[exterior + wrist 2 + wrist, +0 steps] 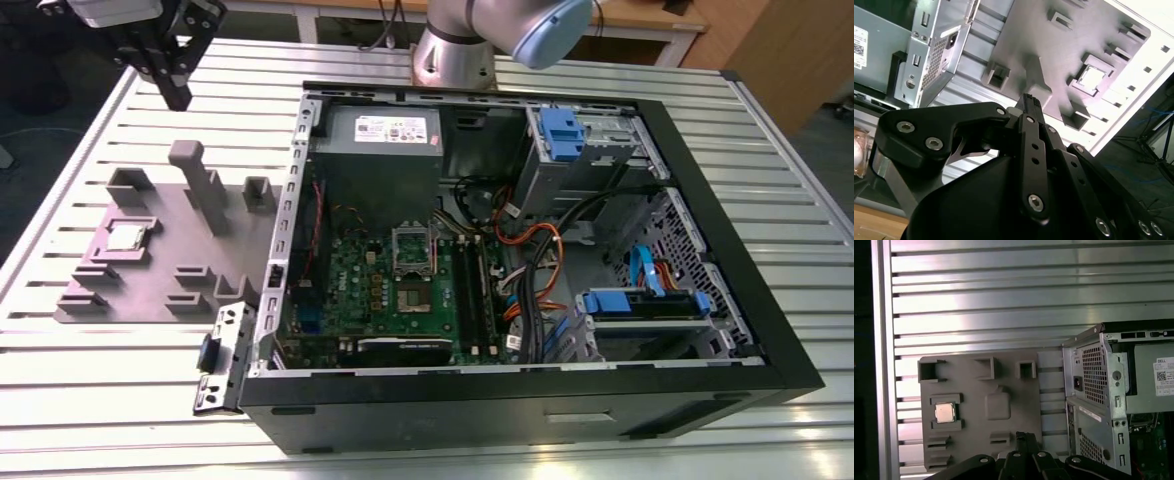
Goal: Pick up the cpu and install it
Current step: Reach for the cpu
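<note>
Though well apart from the closed fingers [175,90], cpu [127,236] in grey holder [160,250]

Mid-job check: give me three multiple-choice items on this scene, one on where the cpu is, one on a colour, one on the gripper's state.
1. Where does the small square silvery cpu lie?
A) in the green board's socket
B) in a recess of the grey fixture plate
C) on top of the grey power supply box

2. What colour are the plastic drive clips inside the black computer case?
A) blue
B) red
C) yellow

3. How is the black gripper?
A) clamped on the cpu
B) down inside the case
C) empty, well apart from the cpu

Answers:
1 B: the cpu sits in the plate, which lies at the exterior view's left of the case.
2 A: the clips are plainly blue.
3 C: the gripper holds nothing, and the first wrist view shows the cpu on the plate, away from it.
</note>
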Action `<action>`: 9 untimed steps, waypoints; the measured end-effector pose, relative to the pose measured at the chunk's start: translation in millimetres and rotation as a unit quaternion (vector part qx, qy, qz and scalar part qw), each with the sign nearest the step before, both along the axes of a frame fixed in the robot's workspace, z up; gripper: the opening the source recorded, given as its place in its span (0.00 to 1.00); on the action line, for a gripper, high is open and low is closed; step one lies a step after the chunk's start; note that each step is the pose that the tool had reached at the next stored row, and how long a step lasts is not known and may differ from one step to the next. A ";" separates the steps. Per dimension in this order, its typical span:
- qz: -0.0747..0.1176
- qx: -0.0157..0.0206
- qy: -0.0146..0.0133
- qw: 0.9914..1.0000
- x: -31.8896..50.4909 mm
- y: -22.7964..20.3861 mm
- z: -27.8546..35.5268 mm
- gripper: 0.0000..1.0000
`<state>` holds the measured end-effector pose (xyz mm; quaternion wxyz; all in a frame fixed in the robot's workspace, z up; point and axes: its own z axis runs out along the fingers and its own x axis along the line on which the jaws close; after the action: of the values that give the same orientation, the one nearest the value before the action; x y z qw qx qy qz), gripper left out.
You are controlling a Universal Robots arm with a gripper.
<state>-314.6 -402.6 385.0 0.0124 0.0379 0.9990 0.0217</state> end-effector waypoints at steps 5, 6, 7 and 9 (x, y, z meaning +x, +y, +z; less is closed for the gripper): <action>0.000 0.000 0.001 1.000 -13.9 0.0 -1.3 0.11; 0.000 0.000 0.002 1.000 -17.1 0.0 -1.6 0.11; 0.000 0.000 0.002 1.000 -20.4 0.0 -1.8 0.11; 0.000 0.000 0.004 1.000 -26.3 0.0 -2.4 0.11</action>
<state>-340.8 -402.6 382.6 0.0085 0.0380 0.9990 0.0215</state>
